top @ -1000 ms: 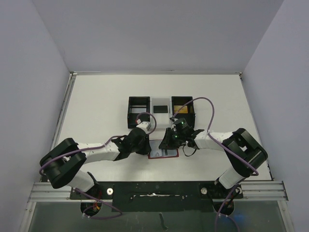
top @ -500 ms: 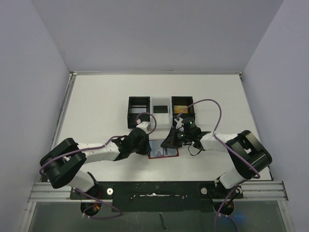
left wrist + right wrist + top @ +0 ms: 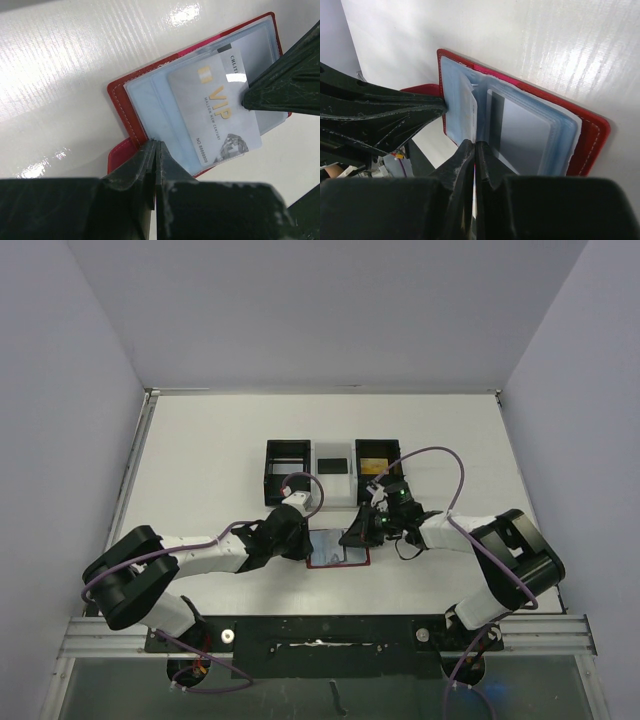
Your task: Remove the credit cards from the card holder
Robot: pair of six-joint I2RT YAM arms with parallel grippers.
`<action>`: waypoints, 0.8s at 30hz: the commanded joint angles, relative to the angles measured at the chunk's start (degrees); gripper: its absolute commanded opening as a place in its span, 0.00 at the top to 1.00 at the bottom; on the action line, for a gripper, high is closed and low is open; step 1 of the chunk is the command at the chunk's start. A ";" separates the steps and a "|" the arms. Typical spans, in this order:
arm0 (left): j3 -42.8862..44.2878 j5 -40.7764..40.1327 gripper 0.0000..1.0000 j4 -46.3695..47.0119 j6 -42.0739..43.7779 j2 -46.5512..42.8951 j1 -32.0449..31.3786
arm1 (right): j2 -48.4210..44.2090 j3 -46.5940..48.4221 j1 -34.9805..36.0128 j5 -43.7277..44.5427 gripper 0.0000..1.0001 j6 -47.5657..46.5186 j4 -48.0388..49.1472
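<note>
The red card holder (image 3: 117, 92) lies open on the table (image 3: 60, 75), directly under the tips of both sets of jaws. The left jaws are pressed together, their tip set down on the holder's near flap at the edge of the blue-grey sleeves (image 3: 145, 110); nothing is seen between them. The right jaws are likewise pressed together. In the left wrist view 1 right fingertip (image 3: 280, 85) touches the long edge of a pale VIP credit card (image 3: 215, 107), but whether that edge is pinched cannot be told.

The card lies just ahead of the left jaws and to their right. Its long axis runs roughly along their reach and across the right jaws' tips. The right jaws are judged the nearer to it, so the pull would fall to them while the left jaws pin the holder.

Only the left wrist view shows the card's printed face large enough to read. Only the right wrist view shows the sleeves fanned apart, with the right tips set between 2 of them. Only the top view shows the 3-compartment tray (image 3: 288, 443) well beyond both jaws.
</note>
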 commanded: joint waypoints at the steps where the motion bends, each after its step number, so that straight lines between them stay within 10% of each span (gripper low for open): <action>1: 0.65 -3.22 1.00 -3.41 0.92 0.21 0.20 | -1.62 1.69 -1.04 -0.45 0.99 -1.78 -2.44; 8: 1.16 -3.55 0.97 -4.72 0.72 -1.81 0.20 | -2.34 0.61 -2.79 -1.93 0.99 -2.25 -0.90; 18: 4.49 0.86 0.62 -1.47 -0.43 -8.75 0.20 | -1.49 0.55 -1.67 1.98 0.99 1.74 1.02; 24: 5.55 9.80 0.66 6.56 -1.12 -2.56 0.27 | -0.10 -0.07 -1.62 1.69 0.99 3.31 3.84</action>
